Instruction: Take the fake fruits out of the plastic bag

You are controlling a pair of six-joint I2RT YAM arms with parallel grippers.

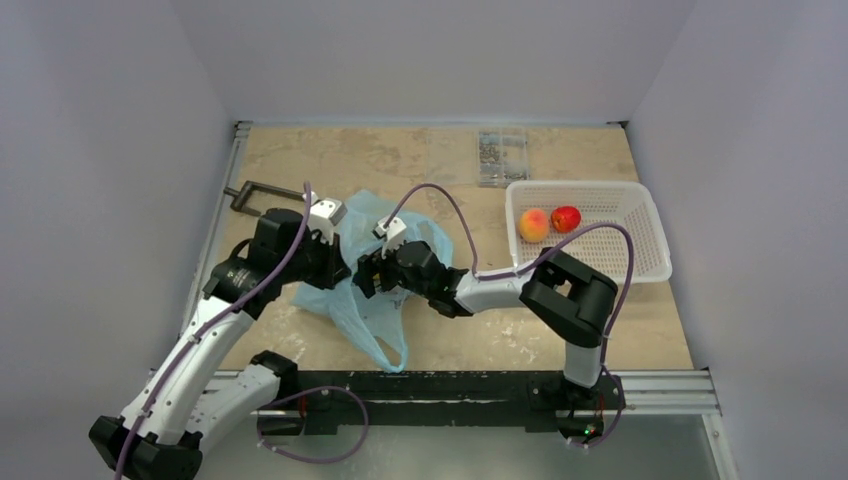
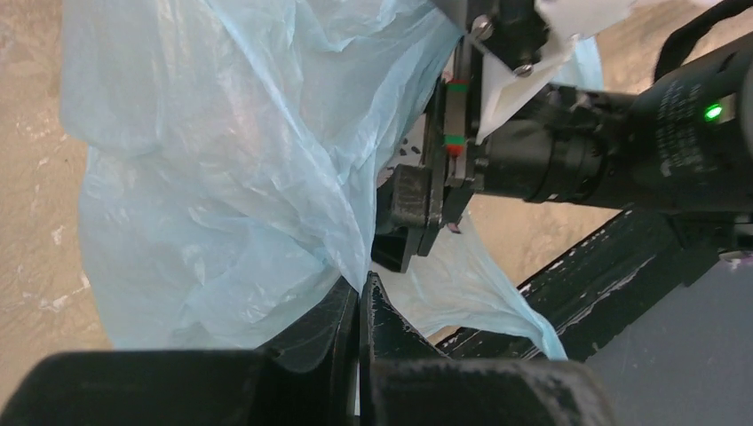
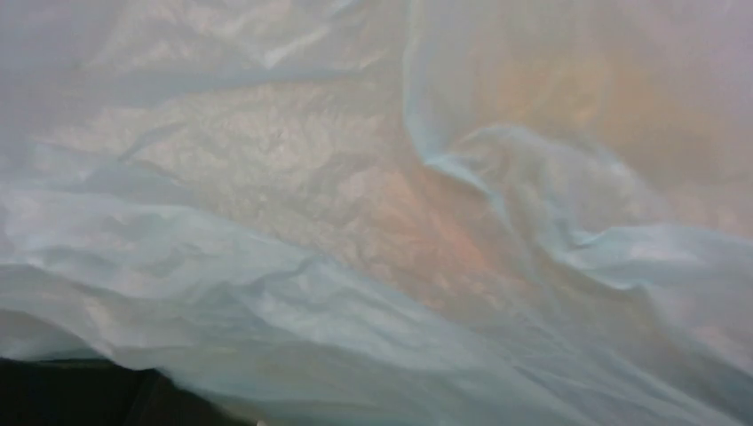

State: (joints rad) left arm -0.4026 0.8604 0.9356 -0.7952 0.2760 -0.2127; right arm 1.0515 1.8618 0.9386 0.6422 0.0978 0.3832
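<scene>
The light-blue plastic bag (image 1: 372, 310) lies crumpled at the table's middle, one loop handle trailing toward the near edge. My left gripper (image 1: 335, 262) is shut on the bag's rim, with film (image 2: 231, 177) pinched between its fingertips (image 2: 360, 291). From the right, my right gripper (image 1: 364, 274) reaches into the bag's mouth, jaws apart; one of its fingers (image 2: 416, 200) shows beside the film. The right wrist view is filled with bag film (image 3: 355, 337), with an orange tint behind it that I cannot identify. A peach-orange fruit (image 1: 533, 224) and a red fruit (image 1: 566, 218) lie in the basket.
The white mesh basket (image 1: 640, 205) stands at the right. A clear box of small parts (image 1: 503, 158) sits at the back. A black bracket (image 1: 262, 192) lies at the back left. A black rail (image 1: 450, 385) runs along the near edge.
</scene>
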